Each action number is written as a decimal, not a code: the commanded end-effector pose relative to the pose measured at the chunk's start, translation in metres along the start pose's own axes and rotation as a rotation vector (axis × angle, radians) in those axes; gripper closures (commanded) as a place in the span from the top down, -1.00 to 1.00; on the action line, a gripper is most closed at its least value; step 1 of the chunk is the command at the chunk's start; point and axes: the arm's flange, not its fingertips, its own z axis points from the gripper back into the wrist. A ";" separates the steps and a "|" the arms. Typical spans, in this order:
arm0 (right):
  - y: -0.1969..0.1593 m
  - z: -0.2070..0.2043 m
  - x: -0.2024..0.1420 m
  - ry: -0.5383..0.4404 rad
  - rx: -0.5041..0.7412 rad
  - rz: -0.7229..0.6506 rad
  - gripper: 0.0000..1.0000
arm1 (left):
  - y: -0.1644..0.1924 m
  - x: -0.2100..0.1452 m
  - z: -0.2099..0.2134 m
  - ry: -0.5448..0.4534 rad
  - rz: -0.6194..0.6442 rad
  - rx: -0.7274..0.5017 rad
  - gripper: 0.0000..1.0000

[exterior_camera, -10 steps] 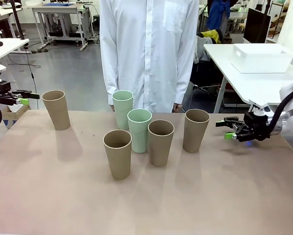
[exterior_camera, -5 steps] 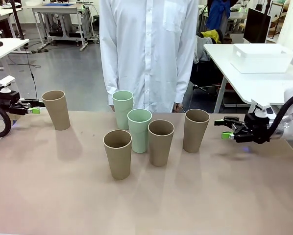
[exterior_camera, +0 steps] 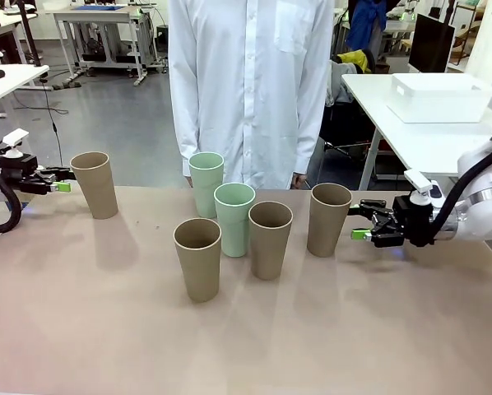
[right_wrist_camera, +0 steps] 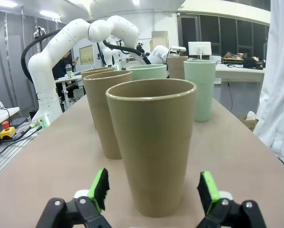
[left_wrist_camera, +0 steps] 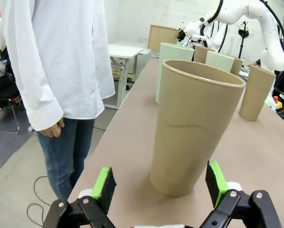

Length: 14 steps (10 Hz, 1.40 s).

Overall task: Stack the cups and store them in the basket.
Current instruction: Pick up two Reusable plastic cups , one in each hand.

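Note:
Several cups stand upright on the table. A lone tan cup (exterior_camera: 94,185) is at the far left, and my open left gripper (exterior_camera: 61,181) sits just left of it. In the left wrist view this tan cup (left_wrist_camera: 194,133) stands right ahead of the left gripper (left_wrist_camera: 160,183), beyond its fingertips. Two mint cups (exterior_camera: 206,183) (exterior_camera: 234,218) and three tan ones (exterior_camera: 197,257) (exterior_camera: 270,239) (exterior_camera: 328,218) cluster in the middle. My open right gripper (exterior_camera: 361,224) is just right of the rightmost tan cup (right_wrist_camera: 151,142), which stands just beyond the spread fingers of the right gripper (right_wrist_camera: 154,190). The white basket (exterior_camera: 439,97) sits on another table at the back right.
A person in a white shirt (exterior_camera: 250,82) stands at the far edge behind the mint cups, arms hanging. The front half of the brown table (exterior_camera: 246,346) is bare. White tables and lab equipment stand farther back.
My right gripper has slid left toward the rightmost tan cup. My left gripper moved right to the far-left tan cup, then held. The cups have not moved.

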 end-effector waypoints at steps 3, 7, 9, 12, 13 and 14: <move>0.000 0.000 -0.001 0.000 0.000 -0.002 1.00 | 0.000 0.000 0.000 0.000 0.000 0.000 1.00; 0.005 -0.011 0.002 0.001 -0.096 0.000 1.00 | -0.012 -0.014 -0.006 -0.031 -0.103 -0.009 1.00; 0.007 -0.014 0.003 0.003 -0.106 0.001 1.00 | -0.021 -0.017 -0.017 -0.037 -0.146 -0.004 1.00; 0.009 -0.016 0.003 0.003 -0.096 -0.009 1.00 | -0.025 -0.020 -0.028 -0.065 -0.155 -0.017 1.00; 0.009 -0.017 0.003 0.003 -0.094 -0.009 1.00 | -0.026 -0.019 -0.031 -0.073 -0.143 -0.007 1.00; 0.010 -0.019 0.004 0.000 -0.094 -0.009 1.00 | -0.028 -0.020 -0.034 -0.079 -0.136 0.000 1.00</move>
